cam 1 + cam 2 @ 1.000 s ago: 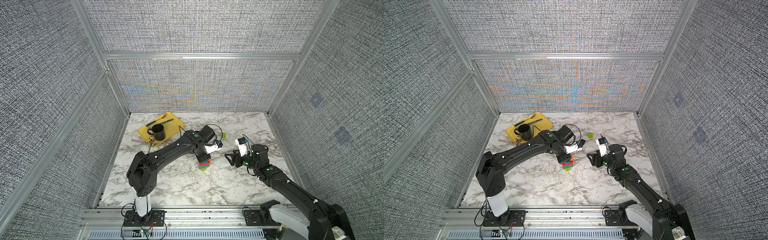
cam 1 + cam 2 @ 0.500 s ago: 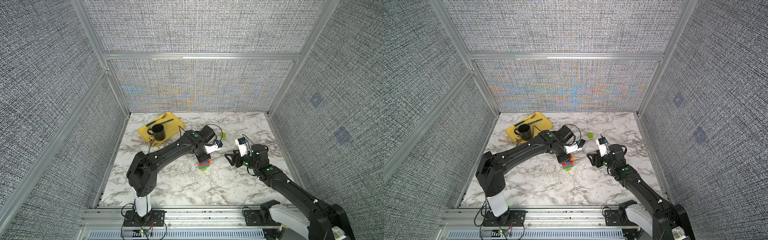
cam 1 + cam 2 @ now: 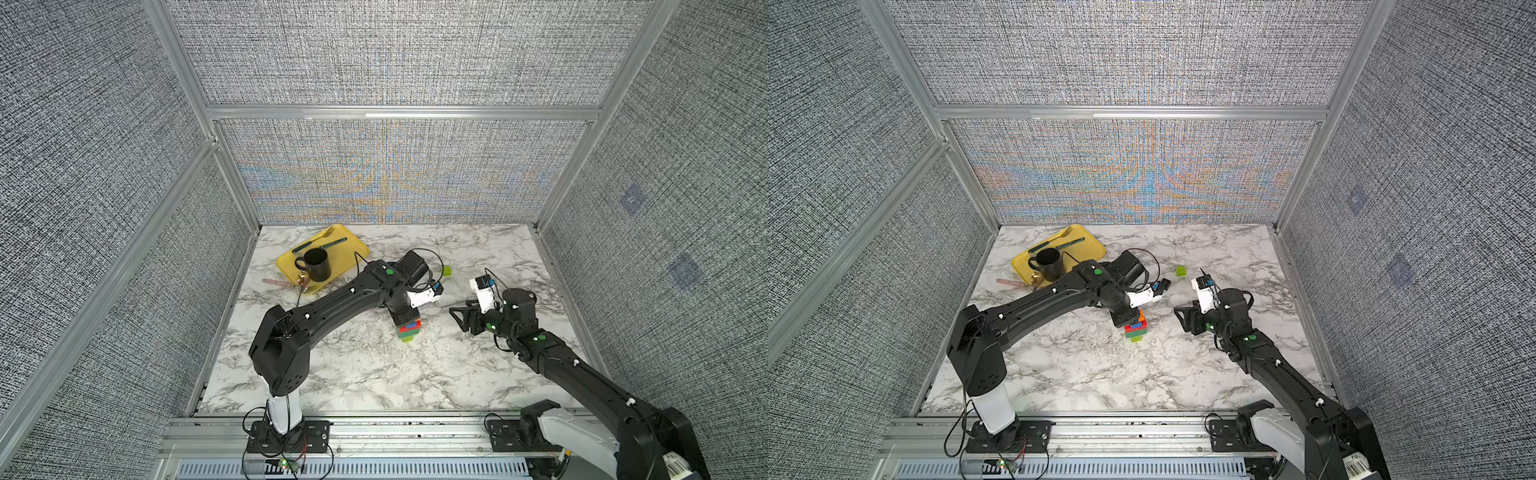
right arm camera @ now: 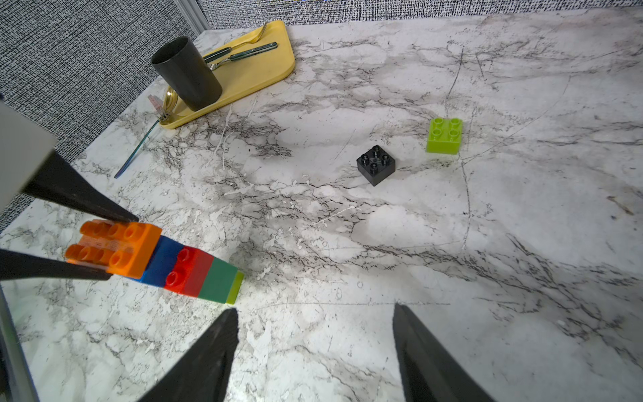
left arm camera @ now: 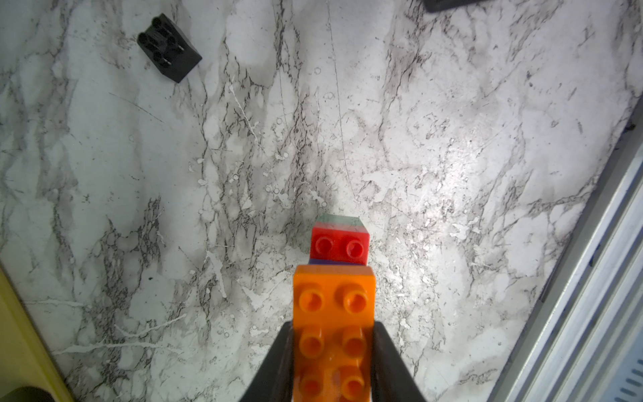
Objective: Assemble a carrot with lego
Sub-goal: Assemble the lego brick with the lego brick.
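Note:
The carrot [image 3: 409, 330] [image 3: 1136, 328] is a stack with an orange brick [image 5: 334, 306] on top, then blue, red, dark green and lime, its lime end held clear of the marble. My left gripper [image 5: 334, 327] [image 4: 104, 249] is shut on the orange brick from above. Loose lego lies behind it: a black square brick [image 3: 1166, 284] [image 4: 375, 164] [image 5: 169, 47] and a lime square brick [image 3: 447, 271] [image 3: 1180, 271] [image 4: 444, 135]. My right gripper [image 4: 315, 309] [image 3: 461, 318] hangs open and empty to the right of the carrot, apart from it.
A yellow tray [image 3: 353, 249] at the back left holds a black mug [image 3: 313, 264] and cutlery. A pink stick [image 3: 276, 282] and a thin blue stick lie on the marble beside the tray. Grey walls enclose three sides.

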{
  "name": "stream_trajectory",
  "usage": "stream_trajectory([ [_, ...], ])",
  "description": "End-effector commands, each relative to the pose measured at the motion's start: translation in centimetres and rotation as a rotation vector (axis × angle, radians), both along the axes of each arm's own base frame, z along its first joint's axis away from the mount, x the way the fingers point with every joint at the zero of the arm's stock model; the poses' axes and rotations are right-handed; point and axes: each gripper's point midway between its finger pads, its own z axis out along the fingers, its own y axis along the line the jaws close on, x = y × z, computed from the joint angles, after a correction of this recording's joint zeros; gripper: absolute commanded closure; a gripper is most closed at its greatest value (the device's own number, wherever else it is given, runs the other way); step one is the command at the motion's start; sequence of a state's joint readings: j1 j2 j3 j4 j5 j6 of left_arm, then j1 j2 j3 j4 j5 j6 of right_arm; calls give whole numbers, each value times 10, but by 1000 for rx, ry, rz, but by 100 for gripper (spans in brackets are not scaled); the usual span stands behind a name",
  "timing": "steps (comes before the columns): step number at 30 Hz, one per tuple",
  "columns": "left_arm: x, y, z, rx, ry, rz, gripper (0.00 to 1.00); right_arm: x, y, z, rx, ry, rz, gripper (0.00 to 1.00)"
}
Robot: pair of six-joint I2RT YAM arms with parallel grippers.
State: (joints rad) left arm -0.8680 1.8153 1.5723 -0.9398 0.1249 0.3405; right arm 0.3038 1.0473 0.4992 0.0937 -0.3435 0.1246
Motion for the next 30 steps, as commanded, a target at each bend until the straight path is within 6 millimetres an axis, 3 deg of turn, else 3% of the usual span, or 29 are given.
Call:
stream_trajectory([
  [1, -2, -1, -5, 2, 19, -11, 79, 2, 0, 4, 1, -14, -2, 28],
  [19, -8, 7, -24, 58, 55, -12, 79, 2, -1, 3, -2, -14, -5, 28],
  [30, -15, 16, -19, 54, 56, 5, 82, 2, 0, 3, -2, -12, -4, 28],
])
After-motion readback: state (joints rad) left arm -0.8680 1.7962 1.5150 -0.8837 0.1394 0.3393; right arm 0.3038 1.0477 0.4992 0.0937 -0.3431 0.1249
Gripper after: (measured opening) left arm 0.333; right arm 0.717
